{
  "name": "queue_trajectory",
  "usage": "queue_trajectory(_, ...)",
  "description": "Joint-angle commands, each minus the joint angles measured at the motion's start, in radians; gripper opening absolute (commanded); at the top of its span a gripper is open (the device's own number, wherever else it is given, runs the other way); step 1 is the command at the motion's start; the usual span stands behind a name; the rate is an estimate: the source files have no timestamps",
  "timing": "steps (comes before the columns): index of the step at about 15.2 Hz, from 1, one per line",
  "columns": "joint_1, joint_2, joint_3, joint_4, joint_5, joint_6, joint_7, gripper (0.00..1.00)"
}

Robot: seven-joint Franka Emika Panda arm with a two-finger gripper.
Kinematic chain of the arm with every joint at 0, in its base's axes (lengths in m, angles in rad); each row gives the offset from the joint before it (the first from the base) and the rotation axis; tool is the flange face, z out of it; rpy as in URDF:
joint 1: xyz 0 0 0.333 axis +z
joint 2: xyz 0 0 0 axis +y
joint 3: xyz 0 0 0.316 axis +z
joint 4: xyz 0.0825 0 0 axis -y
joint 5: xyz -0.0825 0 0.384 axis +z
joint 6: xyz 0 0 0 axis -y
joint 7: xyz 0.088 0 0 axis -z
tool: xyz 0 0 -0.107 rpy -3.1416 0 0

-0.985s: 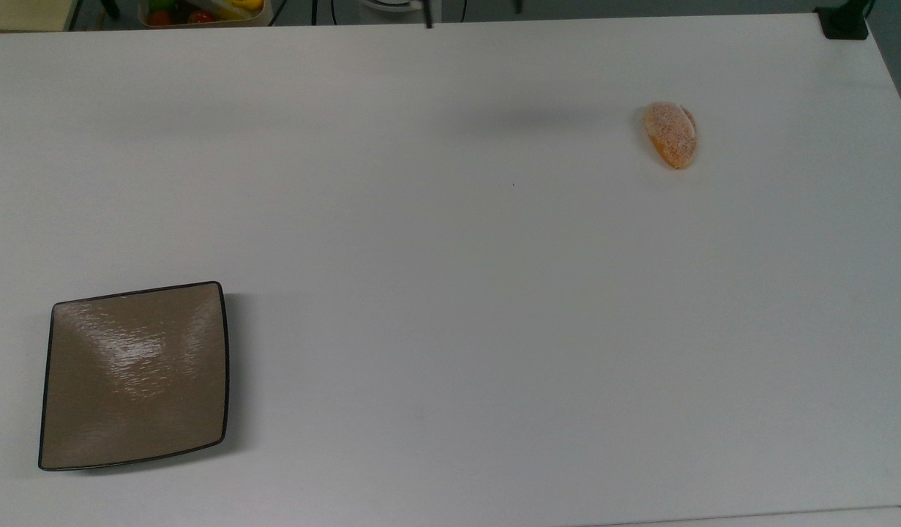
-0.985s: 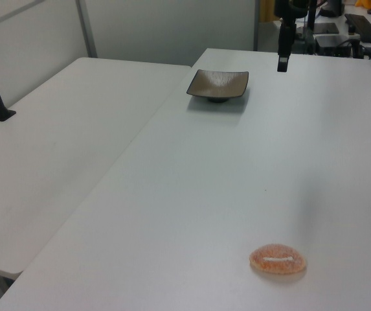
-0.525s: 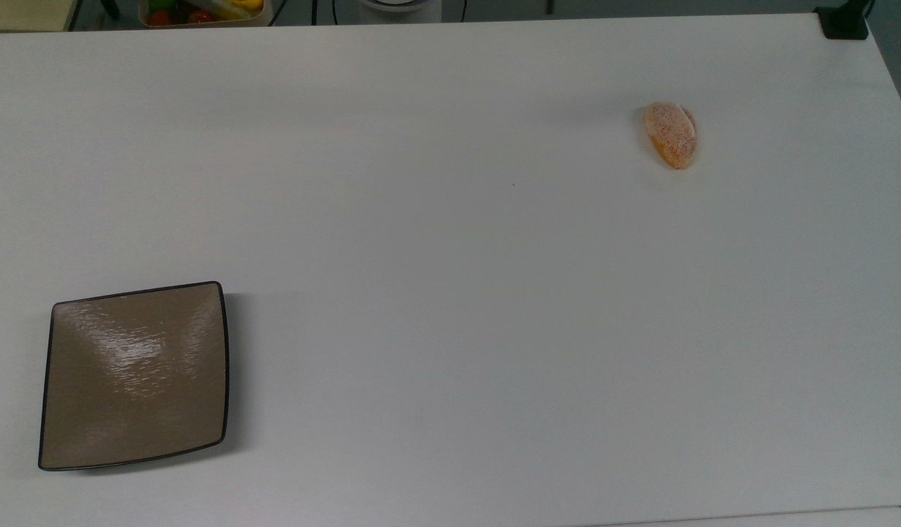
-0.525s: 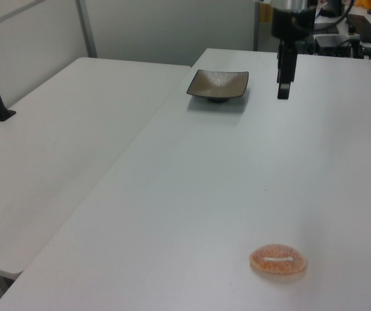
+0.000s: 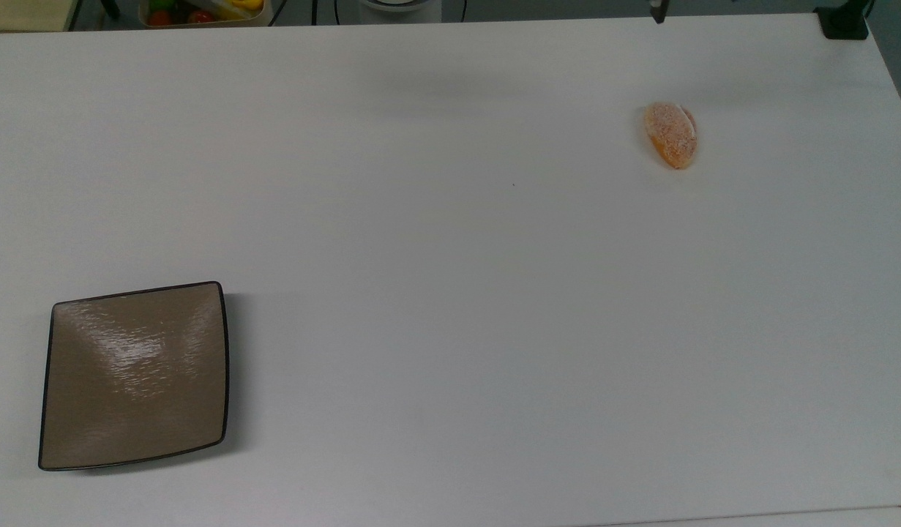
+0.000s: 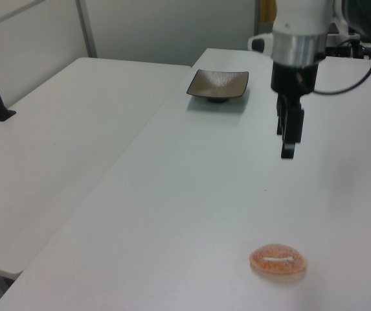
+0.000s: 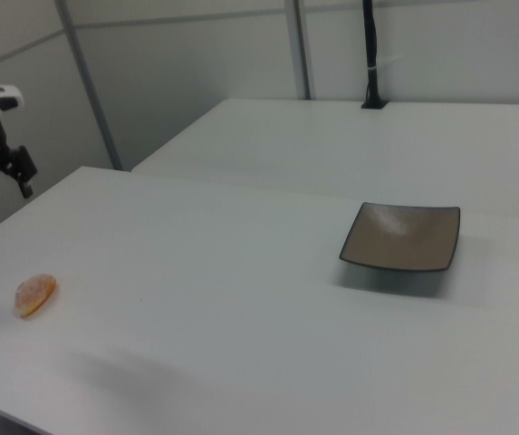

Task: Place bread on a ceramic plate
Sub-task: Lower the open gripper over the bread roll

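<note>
Left view: the gripper hangs fingers-down above the white table, fingers spread and empty in the right view — lower and nearer the bread than half a second ago. The bread lies unmoved on the table, well apart from the bare ceramic plate.

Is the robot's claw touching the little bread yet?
Apart. In the right view the gripper hangs in the air, with bare table between it and the bread below. The left view shows the same gap above the bread.
</note>
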Motion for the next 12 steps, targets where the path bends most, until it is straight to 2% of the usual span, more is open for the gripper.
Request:
queue_trajectory(1, 0.029, 0.053, 0.009, -0.037, -0.016, 0.072, 0.035, 1.0)
queue_trajectory(5, 0.043, 0.07, 0.018, -0.119, -0.016, 0.159, 0.038, 1.0)
queue_trajectory(9, 0.051, 0.144, 0.018, -0.145, -0.016, 0.236, 0.04, 1.0)
queue_trajectory(12, 0.051, 0.165, 0.022, -0.188, -0.017, 0.3, 0.04, 1.0)
